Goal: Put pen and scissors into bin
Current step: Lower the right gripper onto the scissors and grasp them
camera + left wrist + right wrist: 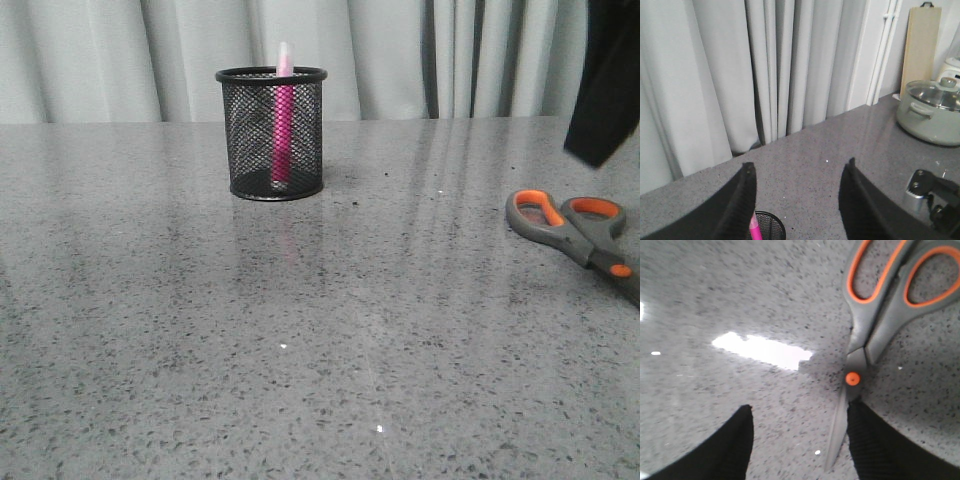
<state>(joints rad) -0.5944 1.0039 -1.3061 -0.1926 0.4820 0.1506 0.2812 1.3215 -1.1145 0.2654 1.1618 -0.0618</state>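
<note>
The black mesh bin [270,135] stands upright at the back of the table, left of centre. The pink pen [283,115] stands in it, its pale cap above the rim. My left gripper [799,170] is open and empty, short of the bin [771,227], facing the curtains. The scissors [575,225] lie flat at the right edge, closed. My right gripper [799,440] is open just above the table. The scissors [875,325] lie ahead of it, their blade [837,435] alongside the inner side of one finger [880,445].
A dark part of my right arm [607,80] hangs at the top right over the scissors. A grey-green lidded pot [930,112] and a wooden board [920,45] stand at the table's far side. Curtains hang behind the table.
</note>
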